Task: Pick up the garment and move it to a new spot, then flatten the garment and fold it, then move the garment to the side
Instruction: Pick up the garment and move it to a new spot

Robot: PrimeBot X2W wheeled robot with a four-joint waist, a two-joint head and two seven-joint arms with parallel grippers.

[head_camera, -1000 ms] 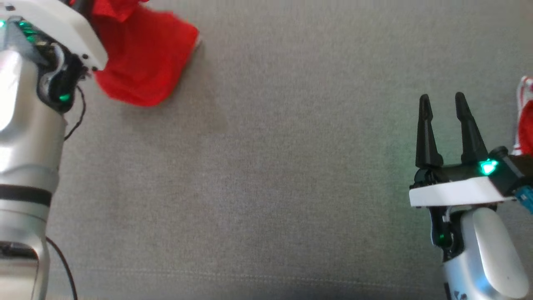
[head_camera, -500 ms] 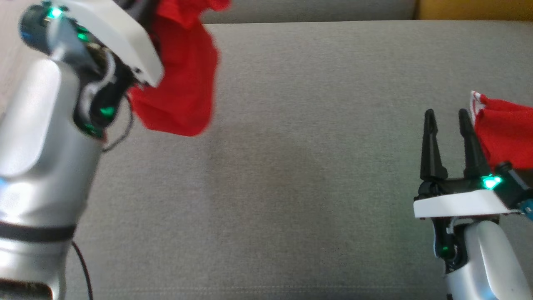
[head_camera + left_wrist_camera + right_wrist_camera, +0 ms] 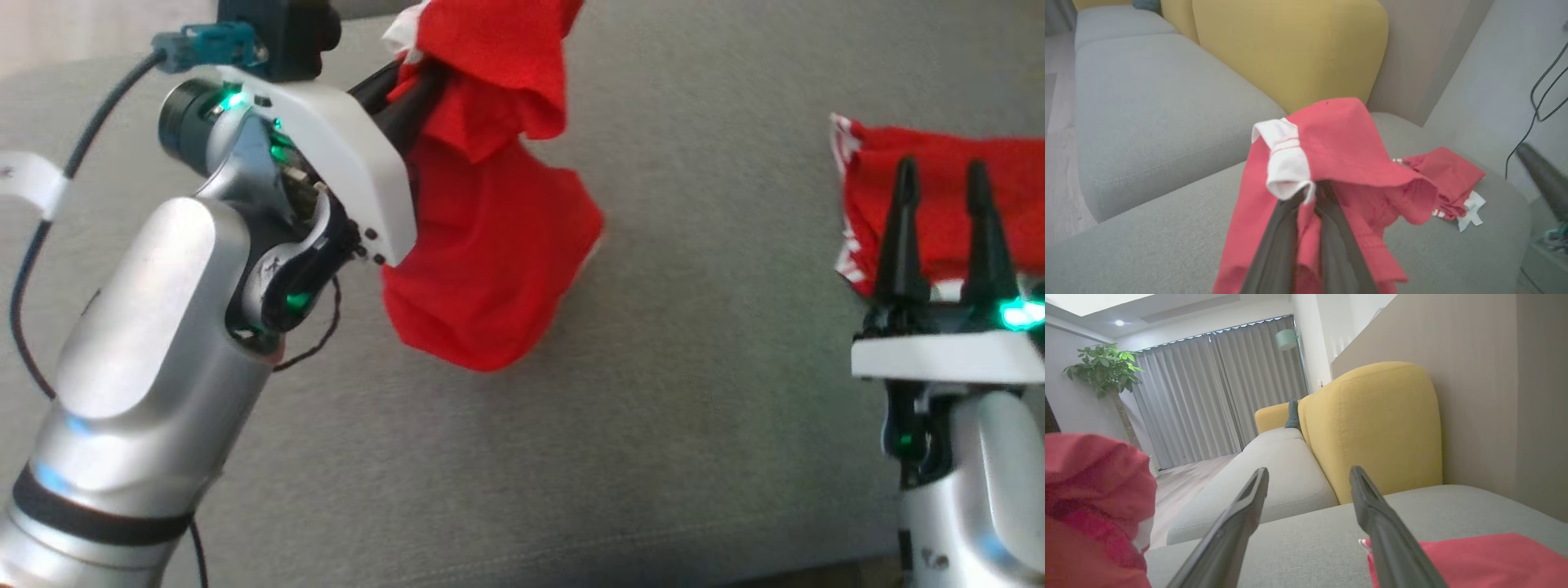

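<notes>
The garment (image 3: 490, 269) is red cloth with a white cuff, and it hangs bunched above the grey sofa seat (image 3: 694, 367). My left gripper (image 3: 420, 73) is shut on the garment's upper part, fingertips buried in folds. In the left wrist view the same gripper (image 3: 1310, 190) pinches the garment (image 3: 1347, 151) just under the white cuff (image 3: 1286, 163). My right gripper (image 3: 939, 167) stands open and holds nothing, at the right of the seat. From the right wrist, that gripper (image 3: 1308, 470) points toward the sofa back, and the garment (image 3: 1090, 498) shows at the left edge.
A second red piece of clothing (image 3: 1020, 204) with white trim lies on the seat just beyond my right fingers, also seen as a crumpled heap (image 3: 1445, 175). Yellow back cushions (image 3: 1380, 424) line the sofa's rear. A black cable (image 3: 1543, 94) hangs at the wall.
The head camera has shifted. My left arm has come up and toward the middle with the garment, which now hangs free of the seat. The right gripper stays open.
</notes>
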